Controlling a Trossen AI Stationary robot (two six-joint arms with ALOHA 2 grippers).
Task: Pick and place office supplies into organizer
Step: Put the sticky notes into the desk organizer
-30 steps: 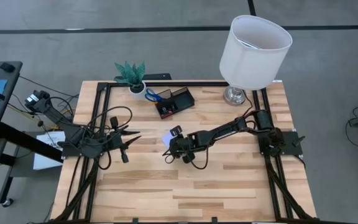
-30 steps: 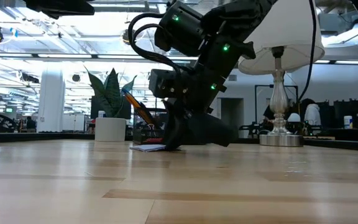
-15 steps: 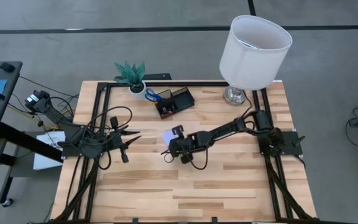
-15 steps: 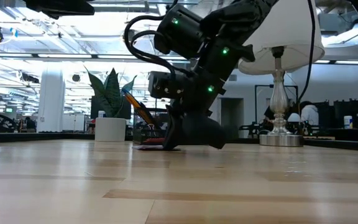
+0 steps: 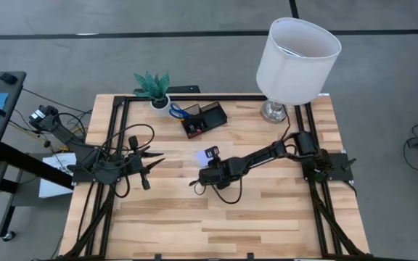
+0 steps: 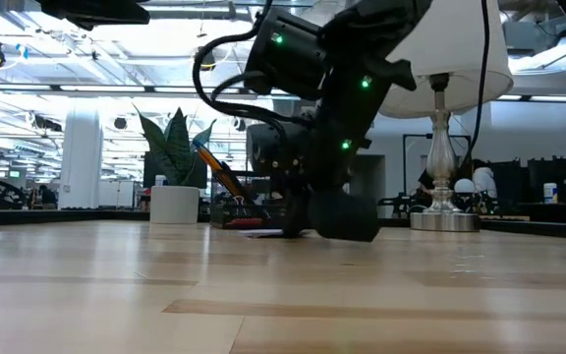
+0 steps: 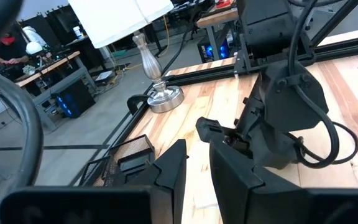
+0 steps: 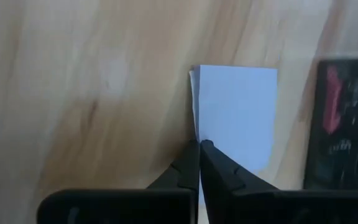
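The pale square note pad lies flat on the wood table, near the middle. My right gripper is shut and slants down, its tips at the pad's edge; the low view shows it low over the table. The black organizer stands at the far side, with blue-handled scissors and slanted pencils in it. My left gripper waits above the table's left part, its fingers a narrow gap apart with nothing between them. My right gripper's shut fingertips meet one side edge of the note pad, close to a corner. They slant down at it from above. The pad lies flat on the table. Whether any sheet is caught between the tips, I cannot tell.
A white-shaded lamp stands at the far right corner and a potted plant at the far left, beside the organizer. Black frame rails run along the table's far edge and sides. Bare wood fills the near half.
My right gripper has rolled and tipped at the wrist over the note pad and shifted a little toward the table's right edge. In the low view the pad's pale end, which stuck out beside the fingers, shows less now.
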